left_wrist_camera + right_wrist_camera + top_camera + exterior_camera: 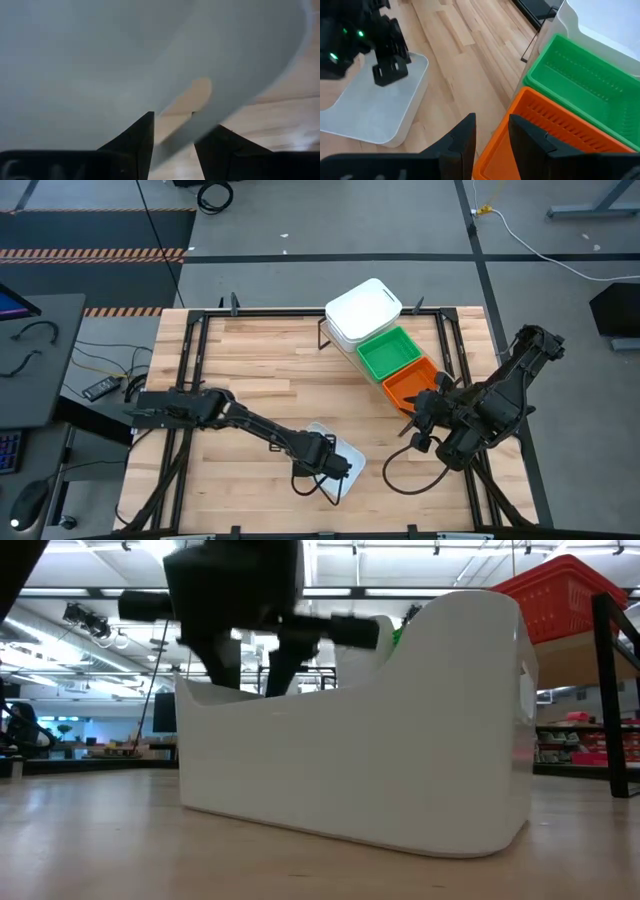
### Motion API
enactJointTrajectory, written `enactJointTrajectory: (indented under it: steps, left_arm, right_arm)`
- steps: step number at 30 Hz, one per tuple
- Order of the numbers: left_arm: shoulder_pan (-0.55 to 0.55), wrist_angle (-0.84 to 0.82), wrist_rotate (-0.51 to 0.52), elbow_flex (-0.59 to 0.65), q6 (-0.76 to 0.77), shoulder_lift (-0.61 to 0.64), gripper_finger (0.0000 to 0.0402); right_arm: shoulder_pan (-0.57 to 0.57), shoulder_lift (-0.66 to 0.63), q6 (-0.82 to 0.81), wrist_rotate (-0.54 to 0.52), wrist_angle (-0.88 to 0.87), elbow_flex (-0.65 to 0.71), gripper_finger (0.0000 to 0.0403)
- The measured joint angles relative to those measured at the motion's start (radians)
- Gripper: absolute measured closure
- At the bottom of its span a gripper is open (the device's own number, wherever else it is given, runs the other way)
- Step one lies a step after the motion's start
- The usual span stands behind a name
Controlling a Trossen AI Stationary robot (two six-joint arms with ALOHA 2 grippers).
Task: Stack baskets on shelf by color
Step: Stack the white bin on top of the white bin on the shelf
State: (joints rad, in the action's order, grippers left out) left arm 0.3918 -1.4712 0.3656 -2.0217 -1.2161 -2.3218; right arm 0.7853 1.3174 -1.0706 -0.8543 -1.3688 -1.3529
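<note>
White plastic fills the foreground as the left hand [335, 465] reaches to the near middle of the plank table [260, 360] and closes its two dark fingers [137, 140] on the rim of a lone white basket [345, 472]. In the left wrist view the basket wall passes through the narrow gap between the fingers, not yet pinched. The low view shows the same basket [400, 740] resting flat on the wood, with the left hand [255, 650] above its rim.

On the slanted shelf [335, 330] at the far right of the table, three groups sit in a diagonal row: the white baskets [362, 308] farthest back, a green basket [388, 352] just beside them, and an orange basket [412, 385] nearest the right arm. How many are stacked in each group cannot be told from above.

The right hand [425, 415] sits at the near end of the orange basket. In the right wrist view its fingers [462, 142] stand a little apart, with the orange basket's [555, 135] rim at the gap between them; whether they grip it cannot be told. The green basket [585, 85] lies just beyond, touching the orange one.
</note>
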Motion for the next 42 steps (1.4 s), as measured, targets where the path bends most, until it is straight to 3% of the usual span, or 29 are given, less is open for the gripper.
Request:
enactJointTrajectory:
  steps: [7,14,24,34,42]
  left_arm:
    - [-0.022,-0.02,0.001,0.001,0.068,-0.054,0.0293]
    - [-0.009,-0.093,-0.076,-0.001,0.237,-0.048,0.0388]
    - [0.028,-0.054,-0.172,-0.001,0.799,-0.042,0.039]
    - [0.037,0.038,-0.093,-0.021,1.019,0.012,0.0398]
    - [0.065,-0.019,-0.092,-0.123,1.131,0.121,0.04]
  right_arm:
    - [0.0,0.0,0.002,0.0,0.0,0.0,0.0282]
    - [0.0,0.0,0.027,-0.005,0.004,0.0,0.0282]
    - [0.0,0.0,0.026,-0.008,0.008,0.0,0.0282]
    - [0.0,0.0,0.026,-0.007,0.008,0.0,0.0282]
    - [0.002,0.0,0.027,-0.007,0.007,0.0,0.0282]
